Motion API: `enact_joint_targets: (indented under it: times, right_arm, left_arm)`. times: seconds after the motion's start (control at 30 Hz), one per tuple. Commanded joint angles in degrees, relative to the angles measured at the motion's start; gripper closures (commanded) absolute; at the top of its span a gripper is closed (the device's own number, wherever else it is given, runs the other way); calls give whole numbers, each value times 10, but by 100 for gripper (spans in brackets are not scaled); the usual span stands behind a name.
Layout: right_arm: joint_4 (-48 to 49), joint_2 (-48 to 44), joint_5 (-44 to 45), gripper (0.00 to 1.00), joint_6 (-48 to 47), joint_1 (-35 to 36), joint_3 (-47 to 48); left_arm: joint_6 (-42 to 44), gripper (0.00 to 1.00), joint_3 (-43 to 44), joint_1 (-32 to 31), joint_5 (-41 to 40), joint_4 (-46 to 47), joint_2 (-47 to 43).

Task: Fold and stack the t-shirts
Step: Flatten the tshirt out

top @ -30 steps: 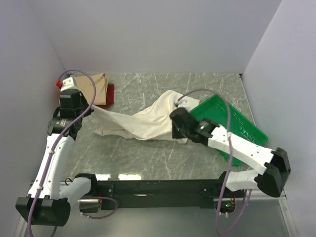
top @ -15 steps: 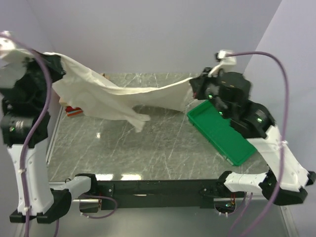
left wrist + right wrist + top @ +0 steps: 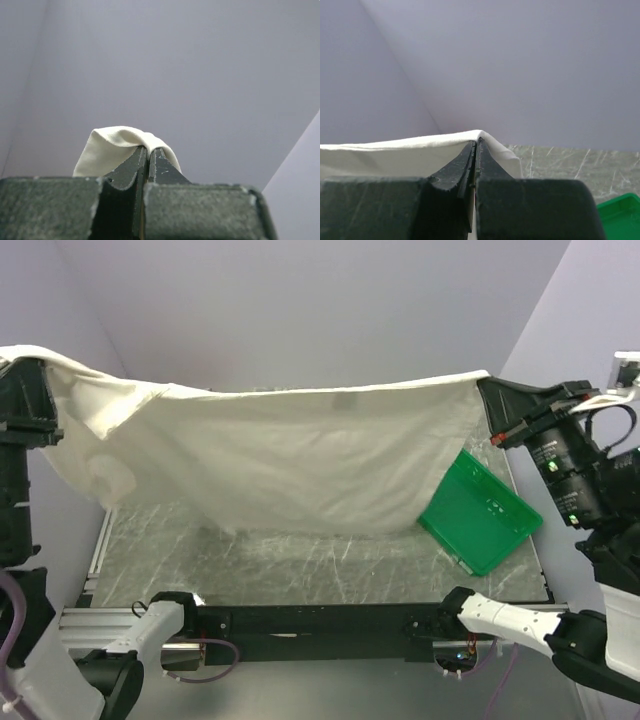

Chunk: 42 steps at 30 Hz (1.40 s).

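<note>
The left gripper (image 3: pixel 42 370) and the right gripper (image 3: pixel 484 385) are holding the cream t-shirt (image 3: pixel 300 455) up between them, high above the marble table (image 3: pixel 300 560), and it is hanging as one wide sheet across almost the whole top view. Half a second ago the same shirt was sagging in a bunched rope between the arms, with a loose fold dangling over the middle of the table; a second ago it was lying crumpled on the surface. Now the arms are standing further apart and higher. The top edge is running nearly straight from one gripper to the other, dipping only slightly near the left end, where some cloth is draping over the left gripper and folding down beside it. The bottom hem is hanging over the middle of the table, though whether it is touching the surface cannot be told. Both wrist cameras are showing the jaws pressed together with only a thin layer of cream fabric pinched at the fingertips, so each gripper is clamping a corner of the shirt's upper edge. The green tray (image 3: pixel 485 515) is sitting on the right side of the table, and the shirt's lower right corner is now covering the tray's far left corner in the top view, where earlier that corner was showing.
</note>
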Motion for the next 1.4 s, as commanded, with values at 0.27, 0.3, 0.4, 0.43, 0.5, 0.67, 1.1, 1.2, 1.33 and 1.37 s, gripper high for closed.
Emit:
enact_joint_targets:
  times: [0.27, 0.3, 0.4, 0.43, 0.5, 0.67, 1.1, 1.2, 1.33, 1.37]
  right_arm:
    - [72, 124, -46, 100, -4, -97, -61]
    - [72, 131, -58, 100, 0, -98, -68]
    - [90, 159, -102, 100, 7, -143, -81]
    - [90, 166, -112, 100, 9, -158, -80]
    - [90, 184, -130, 100, 11, -170, -76]
    - [103, 164, -140, 100, 9, -176, -89]
    - [98, -2, -150, 100, -3, -176, -108]
    - [94, -32, -161, 100, -10, -176, -93]
    - [96, -54, -164, 100, -15, -176, -77]
    - [96, -54, -164, 100, -17, -176, -74]
  left_arm:
    - [-13, 100, -160, 3, 63, 96, 167]
    - [-12, 100, -160, 2, 63, 94, 181]
    - [-6, 100, -137, 2, 63, 73, 232]
    - [-6, 100, -130, 2, 63, 67, 243]
    - [-4, 100, -117, 2, 71, 52, 262]
    - [-9, 100, -142, 3, 70, 80, 213]
    - [11, 99, -56, 2, 42, -18, 28]
    - [18, 99, -10, 2, 32, -41, 9]
    - [18, 99, 20, 2, 27, -37, -14]
    - [14, 99, 21, 2, 34, -31, -21]
